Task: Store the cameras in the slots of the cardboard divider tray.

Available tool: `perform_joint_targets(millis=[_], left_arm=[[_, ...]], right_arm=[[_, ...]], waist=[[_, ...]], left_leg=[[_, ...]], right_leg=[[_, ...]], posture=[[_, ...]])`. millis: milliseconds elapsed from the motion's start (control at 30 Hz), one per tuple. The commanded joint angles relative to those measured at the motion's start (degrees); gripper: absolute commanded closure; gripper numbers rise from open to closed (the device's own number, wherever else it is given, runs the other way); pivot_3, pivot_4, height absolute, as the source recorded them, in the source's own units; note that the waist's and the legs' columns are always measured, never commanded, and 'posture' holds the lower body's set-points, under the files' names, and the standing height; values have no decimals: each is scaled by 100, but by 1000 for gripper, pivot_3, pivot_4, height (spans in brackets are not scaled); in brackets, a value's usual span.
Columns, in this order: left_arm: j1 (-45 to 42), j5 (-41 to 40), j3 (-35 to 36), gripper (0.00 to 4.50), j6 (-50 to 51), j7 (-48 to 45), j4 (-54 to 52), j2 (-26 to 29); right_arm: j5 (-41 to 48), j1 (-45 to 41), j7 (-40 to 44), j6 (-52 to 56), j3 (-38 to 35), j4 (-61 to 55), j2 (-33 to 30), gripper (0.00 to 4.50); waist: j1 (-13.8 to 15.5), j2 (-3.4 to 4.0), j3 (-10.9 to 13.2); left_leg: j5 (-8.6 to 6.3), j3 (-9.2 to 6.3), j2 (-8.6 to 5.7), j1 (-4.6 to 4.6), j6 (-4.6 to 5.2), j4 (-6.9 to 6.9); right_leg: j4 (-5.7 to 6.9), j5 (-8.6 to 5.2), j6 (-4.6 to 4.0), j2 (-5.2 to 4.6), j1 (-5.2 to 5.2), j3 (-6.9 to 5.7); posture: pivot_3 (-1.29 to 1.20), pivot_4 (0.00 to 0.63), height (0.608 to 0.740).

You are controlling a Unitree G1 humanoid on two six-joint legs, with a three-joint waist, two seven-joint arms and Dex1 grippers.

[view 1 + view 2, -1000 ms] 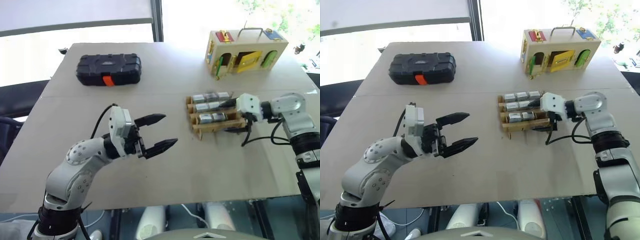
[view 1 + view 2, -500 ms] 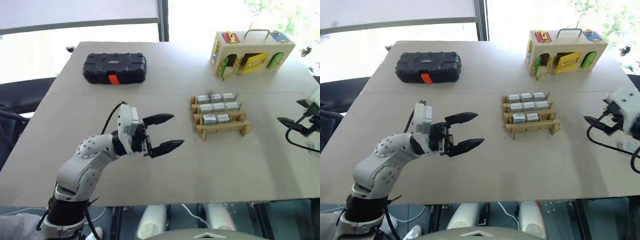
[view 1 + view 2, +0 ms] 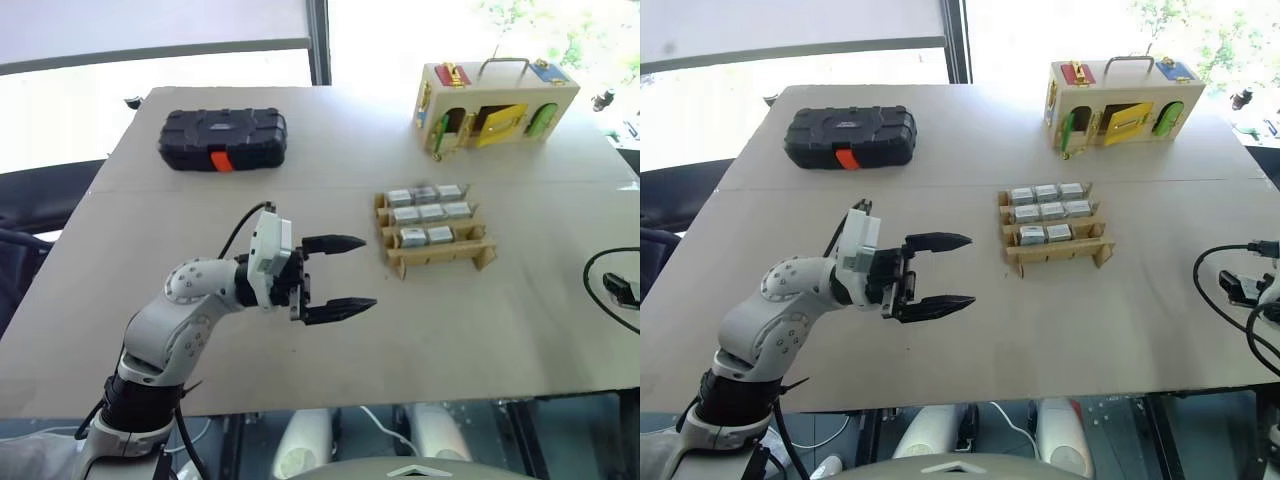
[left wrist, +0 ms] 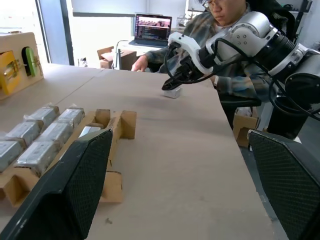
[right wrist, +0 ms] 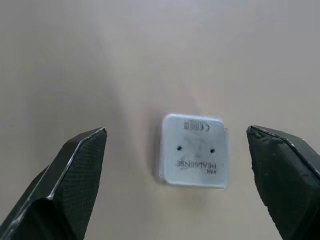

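Observation:
The cardboard divider tray [image 3: 442, 256] stands right of the table's middle, with several silver-grey cameras [image 3: 425, 213] set in its slots. My left gripper [image 3: 366, 272] is open and empty, pointing level at the tray from a short way to its left. In the left wrist view the tray [image 4: 116, 125] lies just beyond its fingers. One loose camera [image 5: 192, 157] lies flat on the table near the right edge. My right gripper [image 5: 176, 131] hangs open over it, fingers wide on either side and not touching. The left wrist view shows this right gripper [image 4: 172, 82] above that camera [image 4: 173, 93].
A black case with an orange latch [image 3: 222, 138] sits at the far left. A pale wooden box with coloured doors [image 3: 495, 105] stands at the far right. A person [image 4: 225, 30] sits beyond the table's right edge, near a laptop [image 4: 152, 30].
My right gripper has left the tray and swung out to the table's right edge, over the loose camera. My left gripper has moved slightly toward the tray and turned more level.

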Motion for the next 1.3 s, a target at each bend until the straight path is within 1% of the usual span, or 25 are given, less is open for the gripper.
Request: perform_joint_targets(millis=[33, 133, 167, 267, 300, 333, 400, 433, 500, 567, 600, 633, 700, 733, 800, 867, 900, 933, 967, 1133, 1200, 1233, 1267, 1300], left_arm=[[3, -26, 60, 0, -81, 19, -192, 21], [65, -48, 85, 0, -78, 34, -244, 36], [78, -56, 100, 0, -79, 32, -247, 42], [80, -106, 164, 0, -37, 74, -226, 46], [73, -110, 186, 0, 23, 155, -226, 46], [0, -329, 245, 0, 358, 454, -232, -25], [-210, -878, 384, 0, 1018, 979, -202, -146], [-351, -1100, 414, 0, 1372, 1227, -185, -163], [-623, -1579, 472, 0, 2032, 1564, -166, -120], [-1047, -2122, 511, 0, 2868, 2091, -13, -88], [-1289, -2606, 535, 0, 3305, 2257, 187, -108], [-1520, -2982, 562, 0, 3686, 2500, 406, -182], [-1912, -3341, 556, 0, 4179, 2960, 894, -411], [-2032, -3454, 574, 0, 4333, 3134, 1059, -493], [-2327, -3665, 614, 0, 4670, 3556, 1520, -708], [-2574, -3871, 697, 0, 4833, 3844, 1861, -902], [-2686, -4028, 755, 0, 4933, 3974, 2018, -964], [-2780, -4090, 766, 0, 5065, 4068, 2118, -971], [-2833, -4031, 740, 0, 5119, 4084, 2125, -952], [-2882, -3941, 710, 0, 5278, 4140, 2094, -964], [-2885, -3811, 651, 519, 5270, 4132, 2031, -979], [-2905, -3831, 675, 851, 5287, 4166, 2063, -1017], [-2931, -3824, 685, 1226, 5303, 4160, 2081, -1030], [-2955, -3788, 684, 1734, 5302, 4141, 2092, -1033]], right_arm=[[52, -98, -215, -30, -227, 158, 49, 50], [69, -88, -308, -96, -177, 381, 67, 50], [71, -71, -330, -135, -152, 427, 57, 284], [100, -29, -382, -251, -156, 479, 56, 1204], [113, 5, -379, -306, -150, 430, 58, 1766], [128, 177, -267, -467, -37, 174, 12, 2193], [243, 461, -39, -830, 56, -329, 22, 2193], [243, 645, 108, -1176, 154, -601, -25, 2193], [167, 1065, 485, -1971, 498, -1202, -224, 2193], [132, 1421, 984, -2743, 1006, -2121, -513, 2193], [197, 1428, 1200, -3007, 1289, -2577, -629, 2193], [302, 1323, 1319, -3140, 1570, -2955, -680, 2193], [291, 791, 1335, -3233, 2315, -3377, -722, 2193], [224, 599, 1335, -3265, 2584, -3452, -748, 2193], [-89, 53, 1442, -3531, 3453, -3546, -780, 2193], [-389, -438, 1487, -3787, 4130, -3485, -750, 2193], [-430, -629, 1511, -3830, 4335, -3446, -692, 2193], [-454, -807, 1507, -3834, 4473, -3390, -619, 2193], [-525, -963, 1503, -3907, 4584, -3318, -577, 2193], [-605, -1282, 1657, -4071, 4809, -3181, -525, 2193], [-630, -1339, 1669, -4053, 4853, -3171, -461, 2272], [-645, -1364, 1673, -4040, 4878, -3172, -431, 2272], [-673, -1389, 1678, -4048, 4907, -3177, -414, 2272], [-682, -1406, 1684, -4036, 4926, -3191, -388, 2272]], waist=[[-3, 0, 0], [-7, -1, 0], [-7, -1, -1], [2, -2, -1], [2, -2, -1], [9, -2, -1], [19, -1, -1], [13, -1, 0], [-2, 2, 1], [-50, 5, 4], [-87, 3, 5], [-128, 1, 6], [-175, -12, 8], [-185, -16, 10], [-159, -22, 7], [-138, -25, 9], [-123, -27, 10], [-111, -31, 13], [-103, -34, 15], [-78, -34, 15], [-59, -34, 15], [-53, -33, 15], [-43, -33, 15], [-31, -33, 15]], left_leg=[[0, 1, 0, -1, 0, 0], [-1, 8, -1, -1, 1, 0], [-1, 8, -1, -1, 1, 0], [-1, 7, -1, 1, 2, 0], [-1, 6, -1, 1, 2, 0], [-1, 5, -1, 2, 2, 0], [-1, -3, -1, 1, 2, 0], [-1, -11, 0, -3, 2, 0], [-1, -10, 2, -3, 2, 0], [-1, -5, 2, 2, 1, 0], [-1, -2, 2, 2, 1, 1], [-1, -3, 3, 5, 1, 1], [0, -5, 9, 9, 1, 2], [0, -5, 11, 12, 0, 2], [2, -13, 11, 16, -3, 3], [6, -19, 10, 12, -11, 2], [14, -21, 10, 8, -25, 2], [26, -22, 7, 4, -44, 2], [27, -23, 5, -1, -47, 3], [27, -20, -11, -15, -51, -1], [27, -22, -13, -22, -51, -2], [26, -22, -14, -22, -51, -3], [26, -22, -14, -21, -51, -3], [27, -23, -14, -20, -51, -2]], right_leg=[[-4, 1, 2, 0, 0, 1], [-10, 0, 2, -2, 0, 7], [-10, 0, 1, -2, 0, 7], [-9, -3, -3, -2, 2, 6], [-7, -7, -10, -2, 2, 5], [-5, -9, -12, -2, 2, 5], [-3, -6, -7, -2, 2, -1], [-3, 1, 6, -2, 1, -8], [-2, 2, 10, -2, 1, -8], [0, -9, 30, -1, 1, -2], [2, -10, 32, -1, 0, 2], [4, -11, 34, 0, 1, 2], [6, -12, 37, 6, 1, -1], [8, -12, 37, 10, 2, -1], [13, -12, 35, 13, 3, -5], [15, -12, 33, 14, 1, -11], [14, -10, 31, 13, -1, -13], [13, 2, 9, 9, -3, -14], [13, 3, 7, 5, -7, -15], [-6, 3, 9, -21, -9, -15], [-15, 3, 10, -26, -11, -19], [-15, 3, 10, -27, -11, -19], [-14, 3, 9, -27, -11, -20], [-11, 3, 9, -27, -10, -20]], posture=[[0, 150, 740], [0, 150, 740], [0, 150, 740], [0, 150, 740], [0, 150, 740], [0, 150, 740], [0, 150, 740], [0, 150, 740], [0, 150, 740], [0, 150, 740], [0, 150, 740], [0, 150, 740], [0, 150, 740], [0, 150, 740], [0, 150, 740], [0, 150, 740], [0, 150, 740], [0, 150, 740], [0, 150, 740], [0, 150, 740], [0, 150, 740], [0, 150, 740], [0, 150, 740], [0, 150, 740]])
